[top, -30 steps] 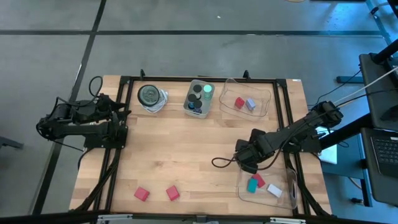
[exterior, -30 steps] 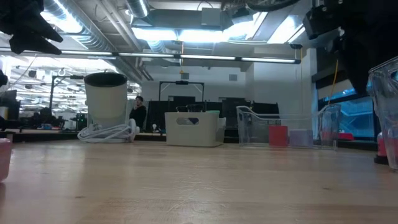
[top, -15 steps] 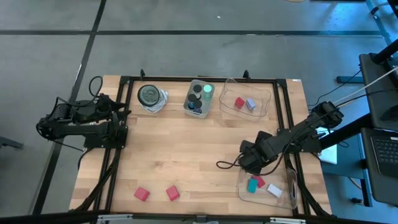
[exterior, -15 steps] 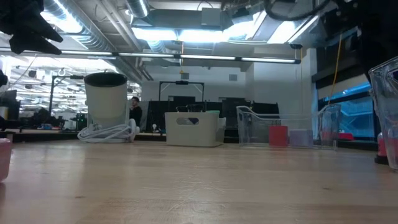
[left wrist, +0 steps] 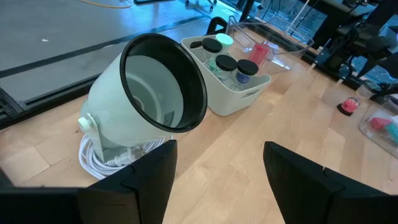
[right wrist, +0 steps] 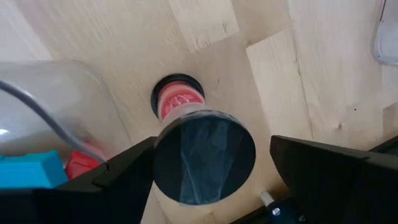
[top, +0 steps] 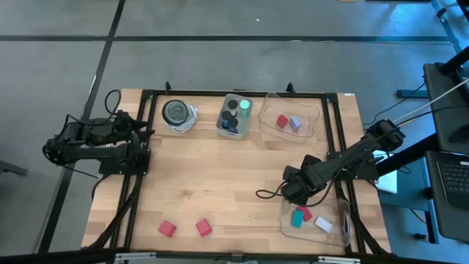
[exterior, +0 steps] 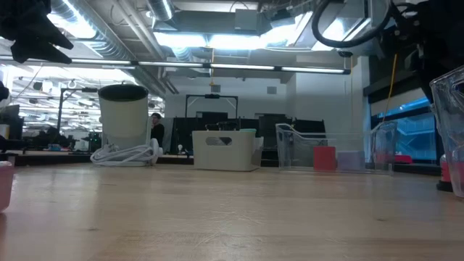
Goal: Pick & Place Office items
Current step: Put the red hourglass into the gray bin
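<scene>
A short cylinder stands upright on the wood beside the near clear tray point(right wrist: 56, 106). It has a dark cap point(right wrist: 205, 155), a clear body and a pink base point(right wrist: 178, 101). My right gripper point(right wrist: 214, 171) point(top: 293, 193) points down over it, open, one finger on each side of the cap. A teal block point(top: 297, 218), a red block point(top: 305, 213) and a white block point(top: 323, 224) lie in that tray. Two red blocks point(top: 167, 229) point(top: 203, 228) lie near the front edge. My left gripper point(left wrist: 217, 168) waits open at the table's left. My right gripper comes at the cylinder from above, open around its dark cap point(right wrist: 168, 155). One finger point(right wrist: 134, 168) lies right beside the cap's rim, and I cannot tell whether it touches. The other finger stands clear of it.
At the back stand a white bin point(top: 234, 116) of dark-capped cylinders, one green point(top: 245, 105), a far clear tray point(top: 311, 117) with a red and a lavender block, and a tall pale cylinder with a black rim and a coiled white cord. A dark cable point(top: 267, 193) loops beside the right gripper.
My right gripper has shifted a little toward the table's near edge and the near clear tray, and has sunk slightly. Everything on the table has stayed where it was.
</scene>
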